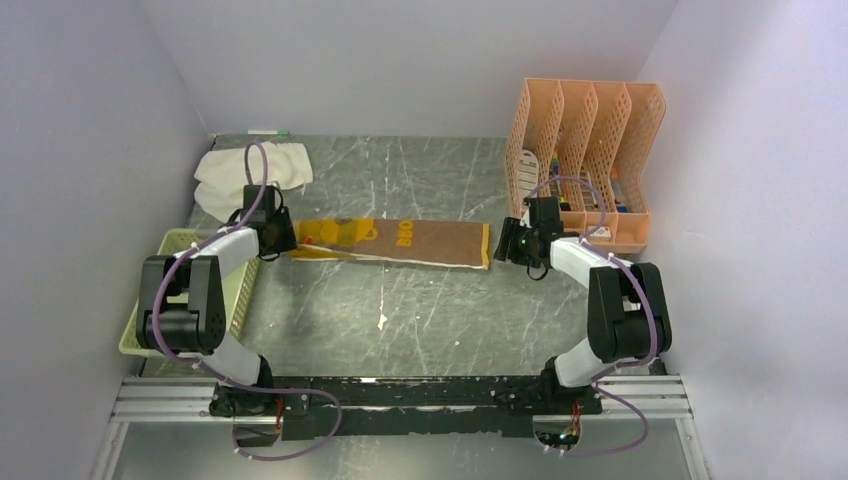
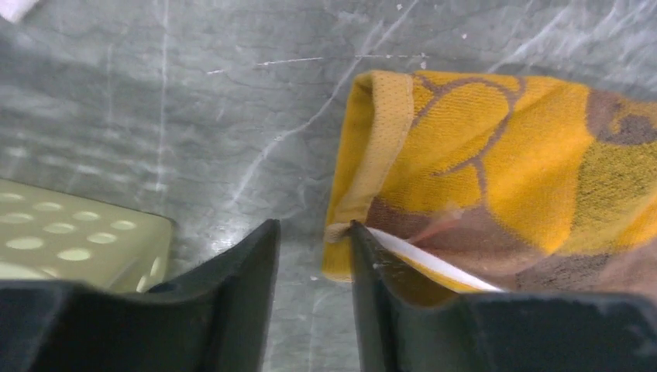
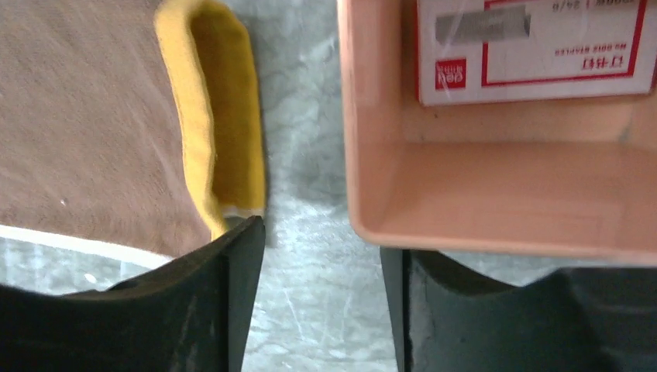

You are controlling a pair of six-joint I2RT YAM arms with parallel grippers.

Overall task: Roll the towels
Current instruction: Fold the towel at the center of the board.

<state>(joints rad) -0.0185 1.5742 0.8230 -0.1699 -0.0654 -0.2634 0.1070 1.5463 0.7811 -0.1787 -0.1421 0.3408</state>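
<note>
Towels, two. Brown towel [image 1: 400, 240] with yellow edging: folded into a long strip, flat across the middle of the tabletop [image 1: 420, 320]; likely soft, light and limp, best taken at an end hem. Cream towel [image 1: 250, 170]: bunched, far left corner. Left claw [image 2: 314, 229] and right claw [image 3: 321, 232], one at each strip end: both partly open, holding nothing. One green basket [image 1: 245, 295], left edge; one orange file rack [image 1: 590, 150], far right corner.

A pale green perforated basket [image 1: 178, 241] is sitting along the left edge of the grey marbled table [image 1: 420, 310]. Over on the right, a peach four-slot file organizer [image 1: 585, 130] is standing upright, holding a red-and-white staple box [image 3: 534, 50] (its label is reading upside down). A white marker [image 1: 268, 131] is lying against the back wall.
</note>
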